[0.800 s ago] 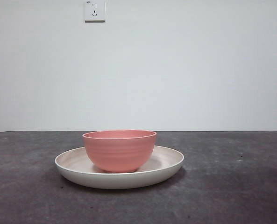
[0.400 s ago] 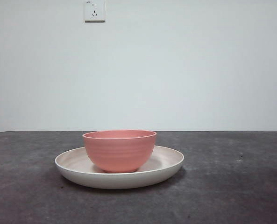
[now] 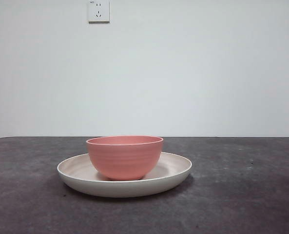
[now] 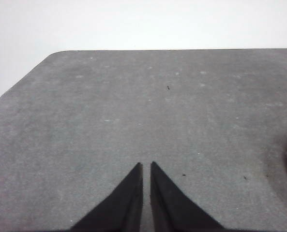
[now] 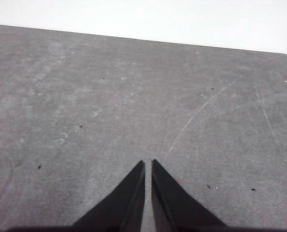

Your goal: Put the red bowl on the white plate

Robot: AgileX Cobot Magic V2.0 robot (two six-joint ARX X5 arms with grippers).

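**Red bowl seated on plate: arms parked**

Red bowl (image 3: 125,157) stands upright inside the white plate (image 3: 176,171). Left gripper (image 4: 146,166) and right gripper (image 5: 148,164) hover over bare table (image 3: 241,195), jaws pressed together, empty. Placement appears complete; keep both arms clear. Neither wrist view shows the bowl; its foot is hidden behind the plate rim.

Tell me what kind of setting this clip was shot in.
Likely an indoor lab or test bench: a bare dark grey table, a plain white wall with one power socket, and only a red bowl on a white plate.
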